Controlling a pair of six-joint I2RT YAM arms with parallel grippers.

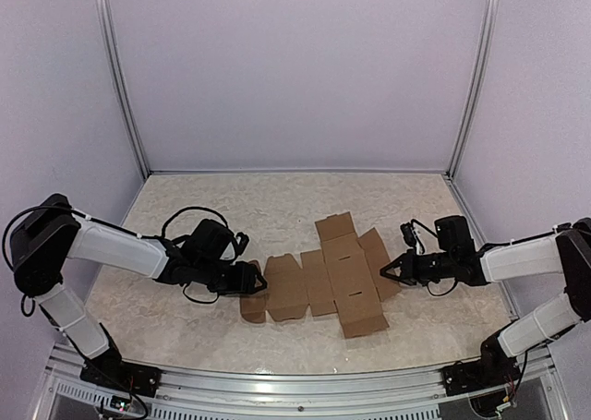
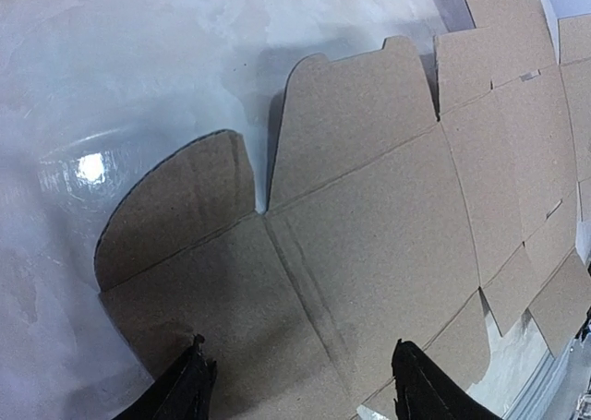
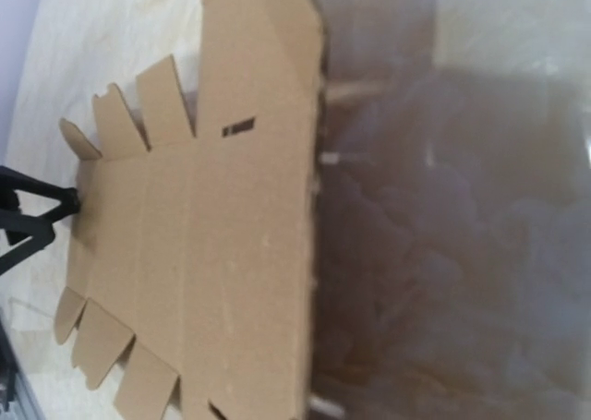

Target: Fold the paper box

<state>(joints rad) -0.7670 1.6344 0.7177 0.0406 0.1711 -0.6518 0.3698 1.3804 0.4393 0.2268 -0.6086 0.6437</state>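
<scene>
pale marbled table (image 1: 185, 323) between white walls (image 1: 295, 69). the paper box (image 1: 323, 282) lies flat and unfolded at frame centre. the left gripper (image 2: 297, 383), jaws spread, straddles its left end flap. the right gripper (image 1: 386, 272) is clenched at the right flap's edge, probably pinching it, though blur hides contact. folding looks unstarted; the next move calls for raising a flap along its crease. only the arms crowd the sheet.

Top external camera looks down from high behind the near edge over the whole table (image 1: 185, 226). Both wrist cameras sit low and close at opposite ends of the paper box (image 1: 319, 286), which all views share.
</scene>
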